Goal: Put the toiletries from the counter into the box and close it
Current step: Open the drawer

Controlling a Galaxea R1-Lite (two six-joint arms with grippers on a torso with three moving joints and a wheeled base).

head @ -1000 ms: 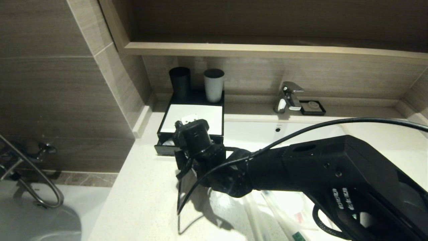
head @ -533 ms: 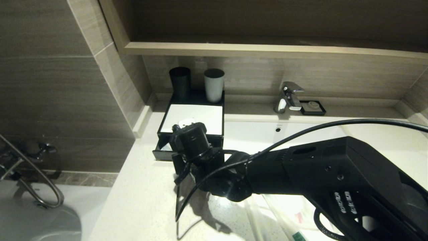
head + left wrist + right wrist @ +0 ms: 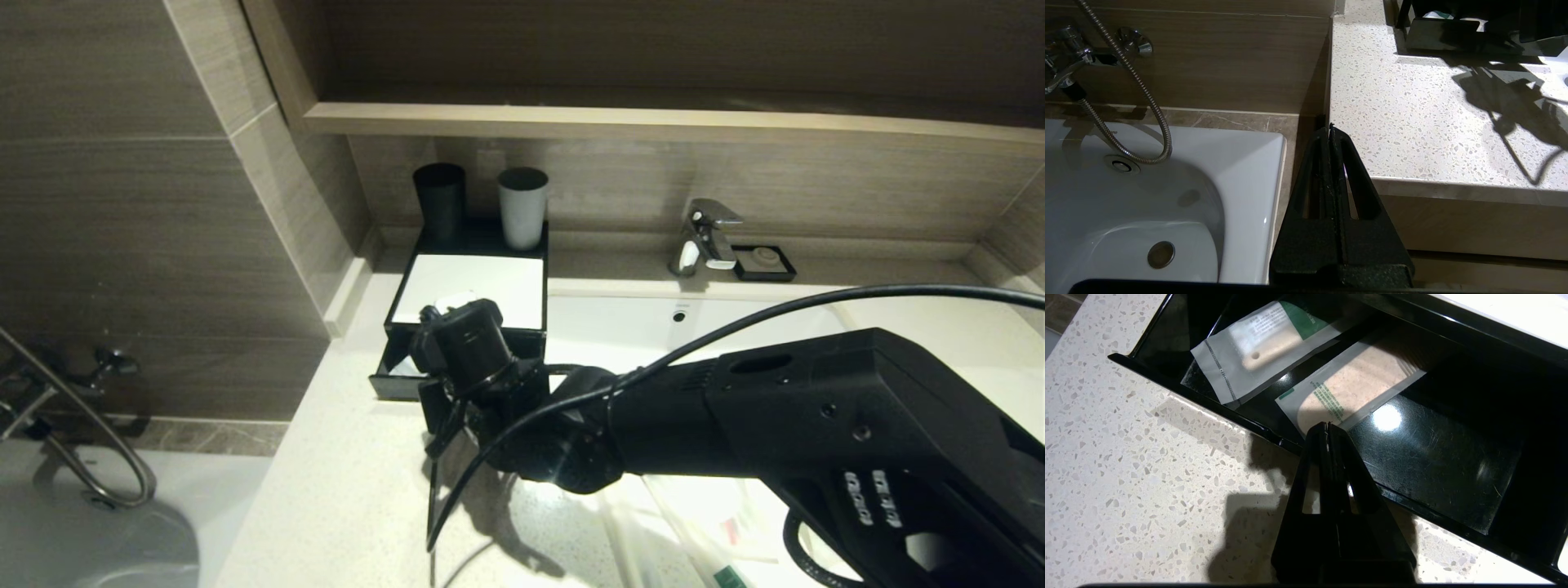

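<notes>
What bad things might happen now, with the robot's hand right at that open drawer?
1. The right hand is shut and sits at the front lip of the drawer. Pushing there might shove the whole box back toward the wall, with the cups on it.
2. Two packets lie loose in the drawer; one might snag when it closes.
3. More packets lie on the counter under the arm, so closing now might leave them out.

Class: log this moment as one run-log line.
right gripper: shut, empty, at drawer front | drawer: open, two packets inside | left gripper: shut, parked
</notes>
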